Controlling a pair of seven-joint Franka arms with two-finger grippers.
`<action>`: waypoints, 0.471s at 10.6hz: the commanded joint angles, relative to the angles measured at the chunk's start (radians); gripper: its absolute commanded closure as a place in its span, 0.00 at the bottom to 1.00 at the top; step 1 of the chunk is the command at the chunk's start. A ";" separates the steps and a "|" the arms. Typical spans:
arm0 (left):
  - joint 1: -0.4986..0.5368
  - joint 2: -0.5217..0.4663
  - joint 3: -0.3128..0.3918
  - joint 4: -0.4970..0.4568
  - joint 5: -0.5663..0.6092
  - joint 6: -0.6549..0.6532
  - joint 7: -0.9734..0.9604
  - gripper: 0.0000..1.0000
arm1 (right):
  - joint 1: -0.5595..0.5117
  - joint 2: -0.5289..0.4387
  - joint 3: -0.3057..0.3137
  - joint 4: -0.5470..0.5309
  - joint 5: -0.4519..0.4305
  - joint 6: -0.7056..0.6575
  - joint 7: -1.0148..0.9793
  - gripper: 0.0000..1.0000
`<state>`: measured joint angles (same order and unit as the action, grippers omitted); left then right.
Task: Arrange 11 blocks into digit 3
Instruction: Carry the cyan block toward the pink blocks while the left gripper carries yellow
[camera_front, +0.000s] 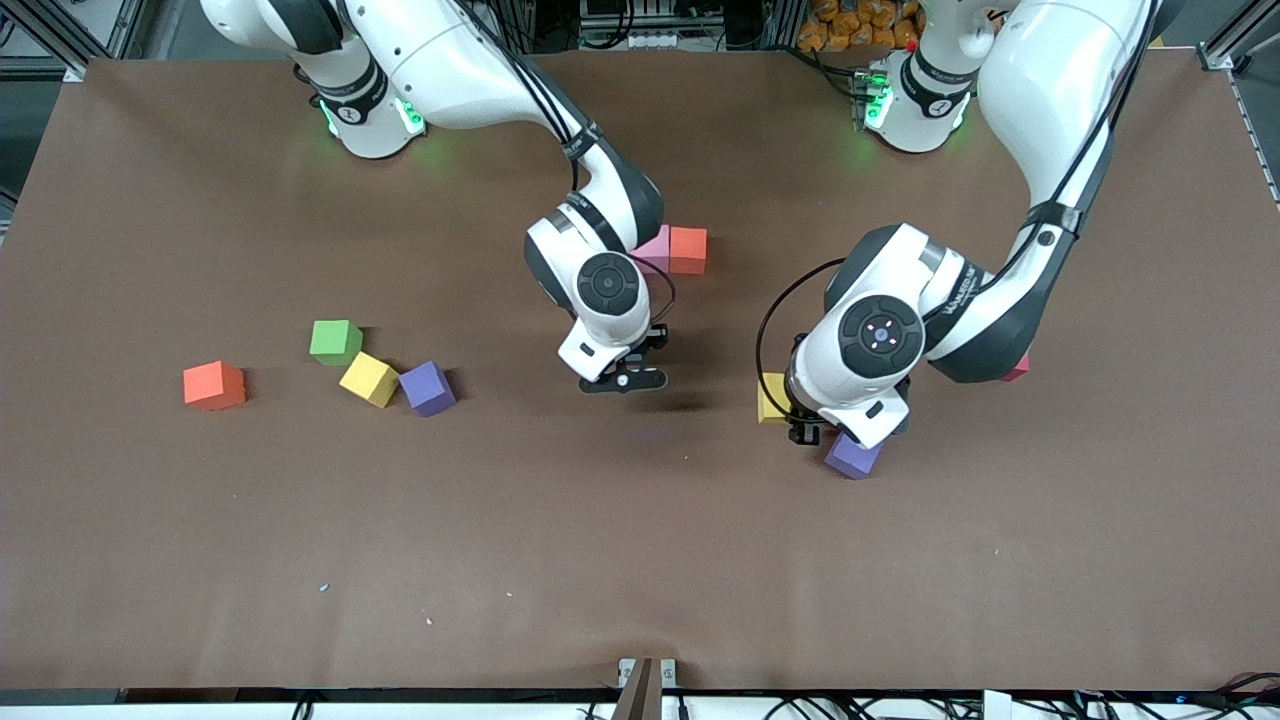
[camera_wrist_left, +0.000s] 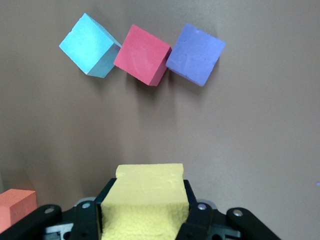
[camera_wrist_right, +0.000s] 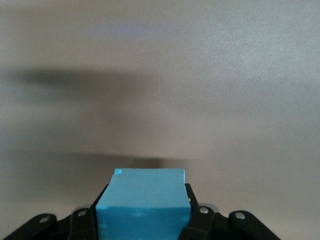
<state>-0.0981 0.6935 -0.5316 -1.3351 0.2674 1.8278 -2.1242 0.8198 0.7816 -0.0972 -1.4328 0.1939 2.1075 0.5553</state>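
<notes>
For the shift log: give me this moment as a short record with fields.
left hand: shut on a yellow block, over the table near a purple block
right hand: shut on a light blue block, over bare table
placed so far: pink block beside orange block
loose, right arm's end: red-orange, green, yellow, purple cubes

Robotics lab. Two white arms bolted at brown-covered table, aluminium framing at corners, cable runs along table edge, foam test cubes scattered on top.
</notes>
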 joint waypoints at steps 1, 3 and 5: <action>-0.002 0.009 0.002 0.002 -0.025 0.007 -0.013 0.87 | 0.001 -0.070 0.005 -0.124 -0.011 0.072 -0.020 0.89; -0.003 0.009 0.004 0.002 -0.048 0.008 -0.014 0.90 | 0.016 -0.079 0.007 -0.155 -0.011 0.095 -0.020 0.89; -0.003 0.009 0.004 0.001 -0.046 0.007 -0.014 0.89 | 0.024 -0.103 0.008 -0.227 -0.010 0.167 -0.020 0.89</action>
<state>-0.0986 0.7101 -0.5316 -1.3346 0.2412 1.8323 -2.1245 0.8356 0.7420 -0.0927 -1.5575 0.1938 2.2199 0.5388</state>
